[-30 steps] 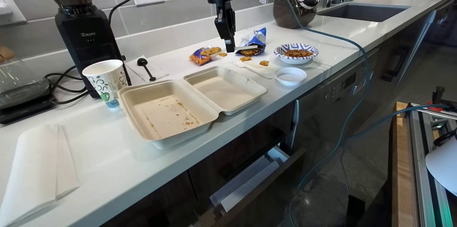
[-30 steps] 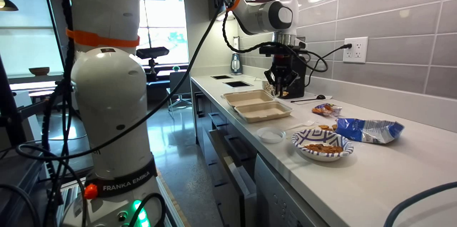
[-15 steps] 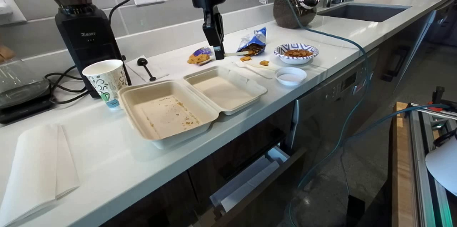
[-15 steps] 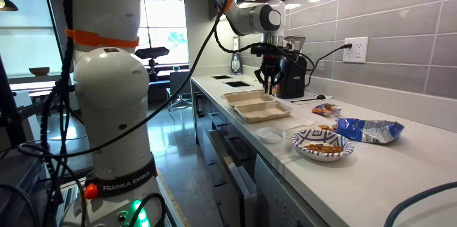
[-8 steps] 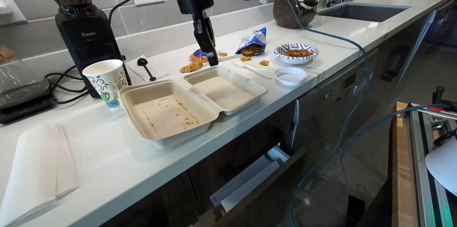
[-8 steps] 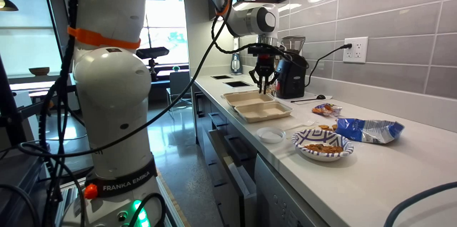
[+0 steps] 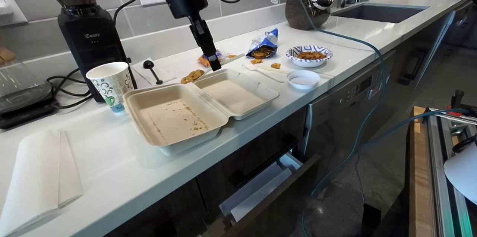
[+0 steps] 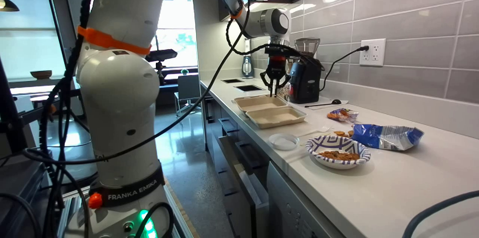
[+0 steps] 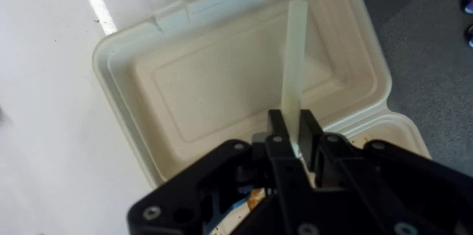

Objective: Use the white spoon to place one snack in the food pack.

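My gripper (image 7: 215,66) is shut on the pale white spoon (image 7: 234,59) by its handle and tilted, above the food pack's back edge in an exterior view. The handle (image 9: 295,57) points forward from between the fingertips (image 9: 290,126) in the wrist view. An orange-brown snack (image 7: 192,76) rides on the spoon's far end; in the wrist view only an orange-brown patch (image 9: 255,198) shows behind the gripper. The cream food pack (image 7: 233,95) lies open, with crumbs in its larger half; it also shows in the wrist view (image 9: 229,72). The gripper (image 8: 273,94) appears over its far half.
A paper cup (image 7: 111,84) and a black grinder (image 7: 95,43) stand beside the pack. Behind are an orange packet (image 7: 205,61) and a blue packet (image 7: 266,41). A patterned bowl (image 7: 309,64), white lid (image 7: 303,79) and white fork (image 8: 314,131) lie further along the counter.
My gripper has moved along the counter toward the food pack and tilted. The spoon with the snack has moved with it, and its snack end has dipped.
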Controlling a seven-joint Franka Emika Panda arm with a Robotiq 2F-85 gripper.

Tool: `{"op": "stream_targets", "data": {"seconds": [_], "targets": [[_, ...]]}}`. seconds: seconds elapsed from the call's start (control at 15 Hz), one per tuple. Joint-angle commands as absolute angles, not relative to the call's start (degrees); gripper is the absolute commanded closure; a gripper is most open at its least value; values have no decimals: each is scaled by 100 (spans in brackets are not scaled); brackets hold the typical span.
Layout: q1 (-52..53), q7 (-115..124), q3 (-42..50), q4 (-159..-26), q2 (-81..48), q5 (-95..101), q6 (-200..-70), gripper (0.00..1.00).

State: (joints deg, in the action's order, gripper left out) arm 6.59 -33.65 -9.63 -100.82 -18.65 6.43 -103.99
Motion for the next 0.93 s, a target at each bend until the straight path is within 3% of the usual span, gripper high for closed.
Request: {"op": "stream_targets", "data": {"seconds": [0.0,0.87], "targets": [[694,-4128,-1106,-9380,-2313,740,-9631,96],[338,-6165,-1256,-8174,-3231,-229,-9316,96]]}}
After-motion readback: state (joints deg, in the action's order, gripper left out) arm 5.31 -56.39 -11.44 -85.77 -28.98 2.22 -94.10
